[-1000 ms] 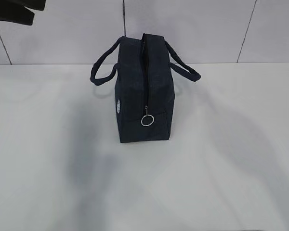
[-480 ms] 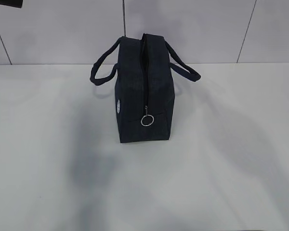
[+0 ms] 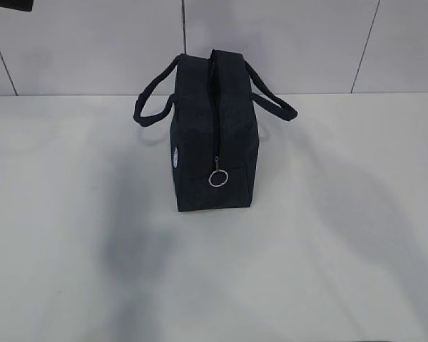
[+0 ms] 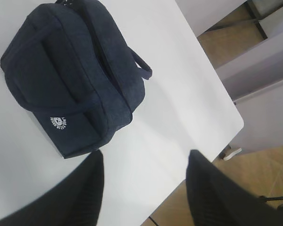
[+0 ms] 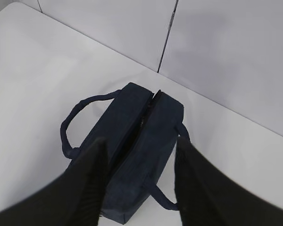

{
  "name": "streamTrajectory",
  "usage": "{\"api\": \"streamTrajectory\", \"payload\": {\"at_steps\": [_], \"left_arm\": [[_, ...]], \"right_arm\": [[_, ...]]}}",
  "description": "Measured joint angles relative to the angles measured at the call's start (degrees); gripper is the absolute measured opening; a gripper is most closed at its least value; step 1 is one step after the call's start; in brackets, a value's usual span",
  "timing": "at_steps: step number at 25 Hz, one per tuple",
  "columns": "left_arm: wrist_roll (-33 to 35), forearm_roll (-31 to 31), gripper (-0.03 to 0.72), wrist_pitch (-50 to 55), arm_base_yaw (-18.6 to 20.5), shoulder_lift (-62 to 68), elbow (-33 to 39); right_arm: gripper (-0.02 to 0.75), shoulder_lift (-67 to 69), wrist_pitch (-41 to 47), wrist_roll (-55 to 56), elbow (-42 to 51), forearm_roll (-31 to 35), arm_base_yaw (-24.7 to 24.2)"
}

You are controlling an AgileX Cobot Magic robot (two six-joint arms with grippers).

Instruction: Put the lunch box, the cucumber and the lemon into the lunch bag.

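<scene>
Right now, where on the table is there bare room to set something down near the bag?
The table is bare left of the lunch bag, right of it, and across the whole front strip. Nothing else lies on it. It is tightest beside the bag's looped handles, and behind it near the wall.

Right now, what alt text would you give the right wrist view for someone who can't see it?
An unzipped navy bag stands on a white table, seen from above between the two dark fingers of an open, empty claw. A handle loops out on each side.
</scene>
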Motion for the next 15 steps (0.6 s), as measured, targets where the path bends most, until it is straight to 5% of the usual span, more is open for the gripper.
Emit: {"api": "streamTrajectory", "payload": {"at_steps": [8, 15], "left_arm": [[0.0, 0.1, 0.402, 0.0, 0.0, 0.0, 0.0], [0.0, 0.1, 0.402, 0.1, 0.0, 0.0, 0.0]], "right_arm": [[0.349, -10.8, 0.0, 0.6, 10.6, -0.1, 0.0], [0.349, -26.6, -5.5, 1.7, 33.7, -2.7, 0.0]]}}
